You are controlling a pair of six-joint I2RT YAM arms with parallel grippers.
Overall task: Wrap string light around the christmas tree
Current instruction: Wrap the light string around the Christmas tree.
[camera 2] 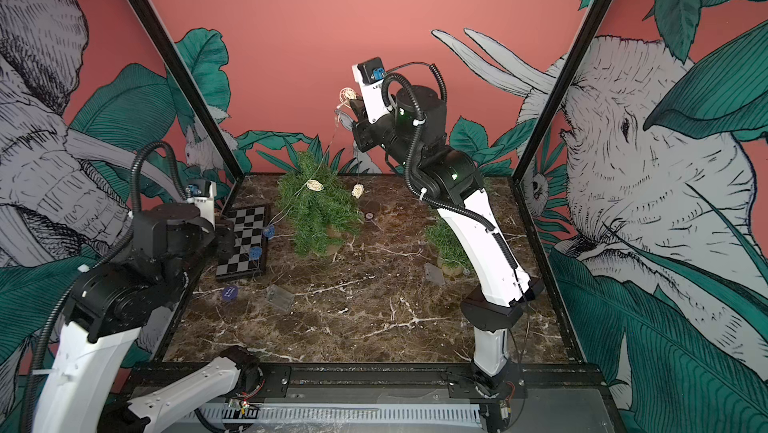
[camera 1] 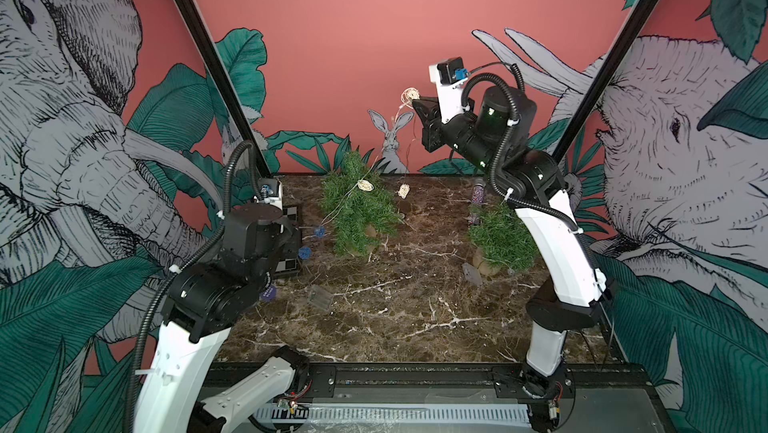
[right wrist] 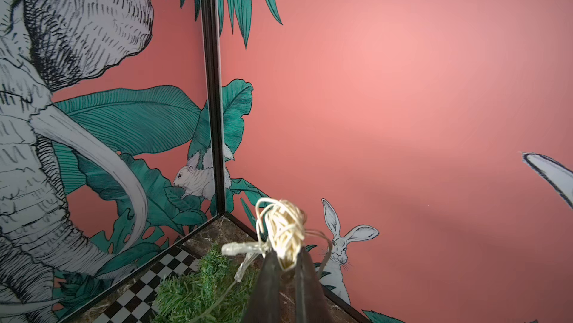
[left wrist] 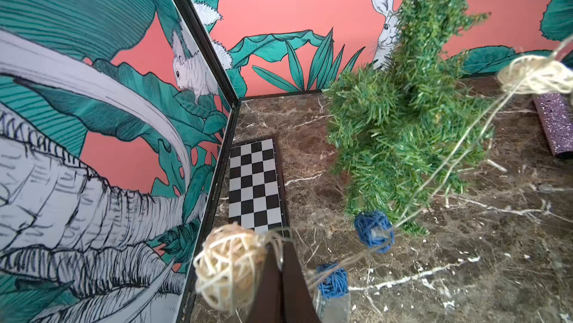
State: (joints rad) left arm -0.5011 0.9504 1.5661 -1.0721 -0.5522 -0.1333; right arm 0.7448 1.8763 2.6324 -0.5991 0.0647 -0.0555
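Marble table (camera 1: 395,318); my left hand (left wrist: 281,259) and right hand (right wrist: 286,259) pinch string light (camera 1: 365,186) draped across the christmas tree (camera 1: 357,215); wrapping barely begun.

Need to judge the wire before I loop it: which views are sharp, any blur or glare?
Left wrist view: the rattan ball by the fingers is a bit soft, the christmas tree fairly sharp. Right wrist view: the held ball is clear; a pale glow on the back wall, no glare. Both top views: edges bend, the wire of the string light barely shows.
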